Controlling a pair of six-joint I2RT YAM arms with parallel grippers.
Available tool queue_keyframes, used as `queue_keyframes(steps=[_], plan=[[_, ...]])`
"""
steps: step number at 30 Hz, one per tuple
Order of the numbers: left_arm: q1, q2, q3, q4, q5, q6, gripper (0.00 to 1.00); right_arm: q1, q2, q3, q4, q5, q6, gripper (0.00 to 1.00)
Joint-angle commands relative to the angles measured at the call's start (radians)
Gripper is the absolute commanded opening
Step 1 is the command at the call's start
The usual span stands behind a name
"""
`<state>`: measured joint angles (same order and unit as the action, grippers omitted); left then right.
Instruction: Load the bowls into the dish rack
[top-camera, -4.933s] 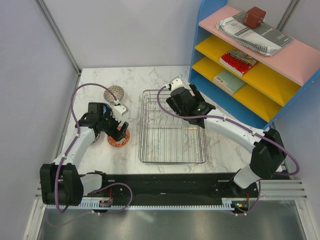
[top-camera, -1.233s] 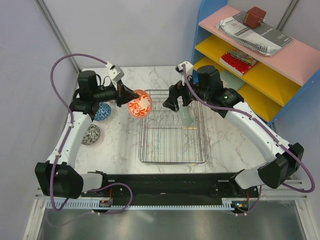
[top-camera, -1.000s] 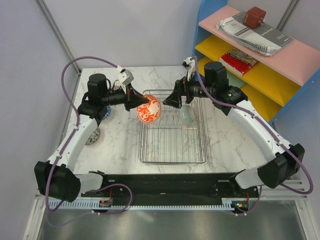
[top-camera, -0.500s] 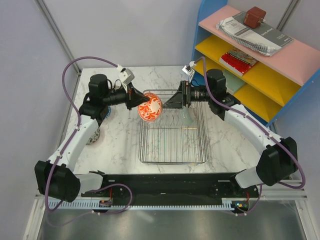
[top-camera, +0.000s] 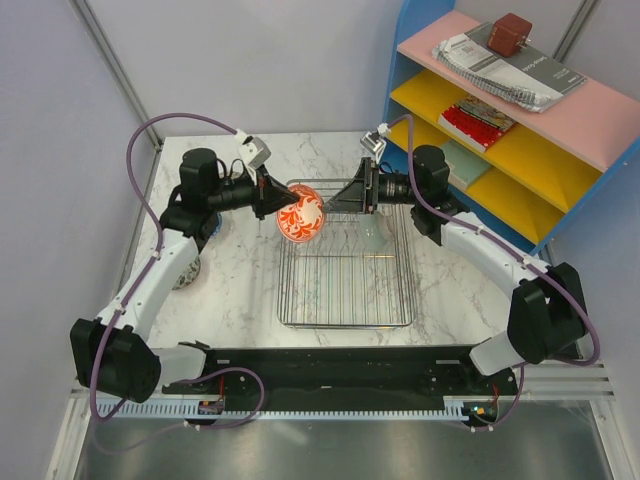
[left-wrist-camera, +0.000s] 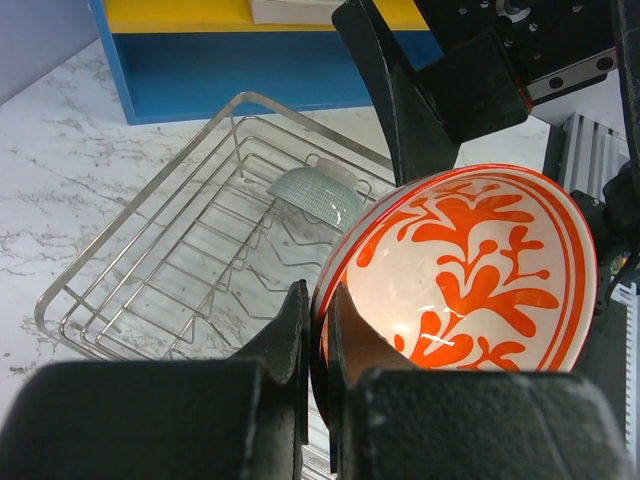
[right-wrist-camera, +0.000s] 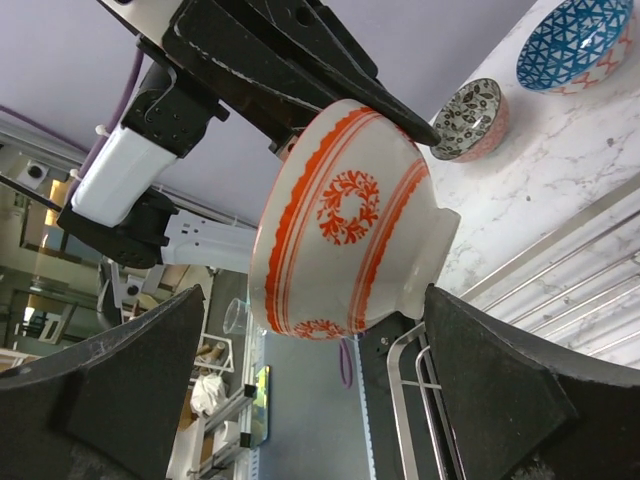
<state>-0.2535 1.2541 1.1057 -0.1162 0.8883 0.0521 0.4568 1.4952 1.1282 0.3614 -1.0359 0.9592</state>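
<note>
My left gripper is shut on the rim of the red-orange bowl, holding it on edge in the air above the far left corner of the dish rack. In the left wrist view the jaws pinch the rim of that bowl. My right gripper is open and faces the bowl from the right; its fingers stand wide on either side of the bowl without touching it. A pale teal bowl leans in the rack's far end.
A blue patterned bowl and a speckled bowl with a reddish outside lie on the marble left of the rack. The speckled bowl is under my left arm. A blue shelf unit stands at the back right.
The left gripper has carried the red-orange bowl slightly right and up over the rack's corner. The right gripper has levelled and closed in on the bowl, still open.
</note>
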Motion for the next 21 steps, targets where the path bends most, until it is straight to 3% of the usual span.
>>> queue_keyframes(steps=[1, 9, 21], plan=[[-0.012, 0.008, 0.005, 0.072, -0.012, -0.024, 0.02, 0.025, 0.028, -0.015, 0.120, -0.021, 0.072, 0.98], [-0.018, 0.008, 0.006, 0.070, -0.034, -0.017, 0.02, 0.054, 0.066, -0.012, 0.102, -0.001, 0.058, 0.98], [-0.020, -0.025, 0.005, 0.047, -0.057, 0.015, 0.02, 0.054, 0.088, 0.051, -0.151, 0.077, -0.148, 0.98]])
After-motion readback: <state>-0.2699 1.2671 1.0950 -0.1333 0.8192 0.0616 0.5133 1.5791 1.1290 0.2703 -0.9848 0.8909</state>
